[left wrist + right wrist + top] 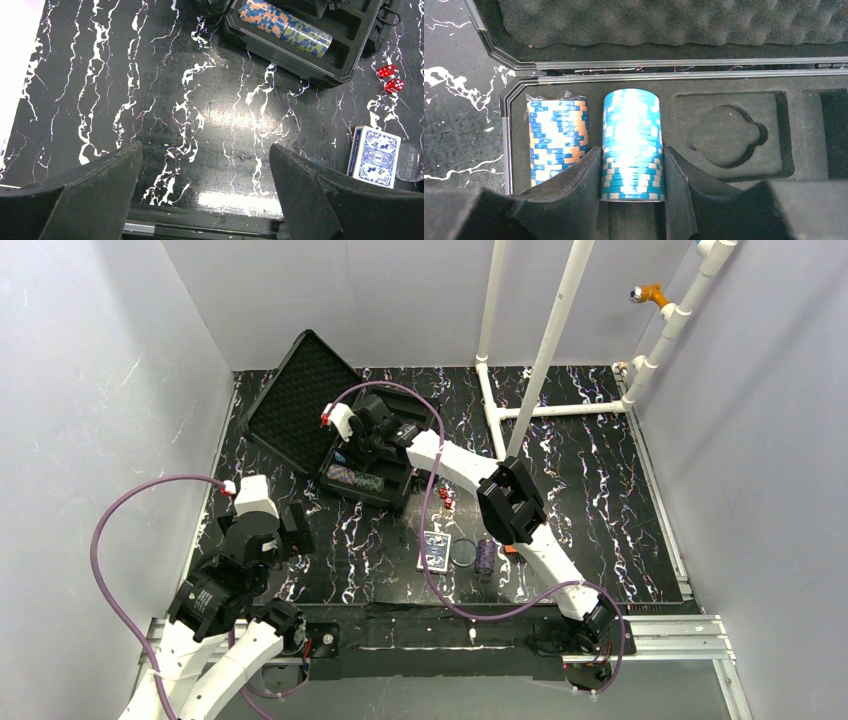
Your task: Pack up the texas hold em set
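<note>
Case (pixel 300 410) sits open on desk (pixel 200 100); right claw (pixel 631 157) clamped on teal chip roll (pixel 631 125) in its tray, beside orange-blue roll (pixel 556 135). Left claw (pixel 205 150) wide open over desk just off case. Card deck (pixel 375 156) outside case.

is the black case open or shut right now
Open. The case has its foam-lined lid swung back, and chip rolls lie exposed in its tray.

The top view looks down on the whole table (pixel 600 490); the wrist views look down closer, all sharing the open case (pixel 300 405).
</note>
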Robot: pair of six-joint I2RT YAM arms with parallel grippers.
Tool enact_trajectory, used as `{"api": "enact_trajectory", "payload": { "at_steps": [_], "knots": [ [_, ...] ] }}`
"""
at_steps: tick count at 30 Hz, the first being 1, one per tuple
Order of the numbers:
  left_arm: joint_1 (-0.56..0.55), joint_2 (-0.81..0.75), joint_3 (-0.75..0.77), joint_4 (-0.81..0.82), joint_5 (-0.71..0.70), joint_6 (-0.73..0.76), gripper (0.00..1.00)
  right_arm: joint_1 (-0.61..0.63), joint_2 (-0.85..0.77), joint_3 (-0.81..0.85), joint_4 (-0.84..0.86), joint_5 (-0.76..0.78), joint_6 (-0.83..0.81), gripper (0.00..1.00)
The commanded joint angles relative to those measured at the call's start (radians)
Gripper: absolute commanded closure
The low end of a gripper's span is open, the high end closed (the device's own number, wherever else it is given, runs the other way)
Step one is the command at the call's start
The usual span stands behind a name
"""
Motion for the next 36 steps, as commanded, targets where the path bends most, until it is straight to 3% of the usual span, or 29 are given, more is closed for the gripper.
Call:
{"api": "enact_trajectory", "payload": {
  "at_steps": [1, 4, 6, 9, 14, 23, 29, 36],
  "knots": [
    [0.008, 0.009, -0.011, 0.009, -0.01, 0.008, 0.02, 0.01, -0.071, -0.039, 0.011, 0.013, -0.025, 0.57],
    [0.009, 0.01, -0.011, 0.011, -0.009, 0.008, 0.02, 0.01, -0.072, -0.05, 0.03, 0.007, 0.001, 0.35],
    [0.009, 0.012, -0.011, 0.011, -0.009, 0.008, 0.02, 0.01, -0.072, -0.05, 0.042, 0.007, 0.016, 0.26],
    [0.01, 0.014, -0.011, 0.011, -0.009, 0.01, 0.02, 0.01, -0.078, -0.044, 0.058, 0.02, 0.036, 0.21],
    [0.012, 0.012, -0.011, 0.011, -0.007, 0.01, 0.02, 0.01, -0.132, -0.061, 0.088, 0.051, 0.061, 0.22],
    [0.018, 0.008, -0.011, 0.011, -0.003, 0.012, 0.02, 0.01, -0.306, -0.299, 0.214, 0.125, 0.103, 0.35],
    [0.019, 0.004, -0.011, 0.012, -0.001, 0.012, 0.02, 0.01, -0.327, -0.378, 0.221, 0.181, 0.122, 0.63],
    [0.02, -0.004, -0.014, 0.013, -0.003, 0.013, 0.02, 0.008, -0.294, -0.392, 0.209, 0.249, 0.16, 0.86]
  ]
}}
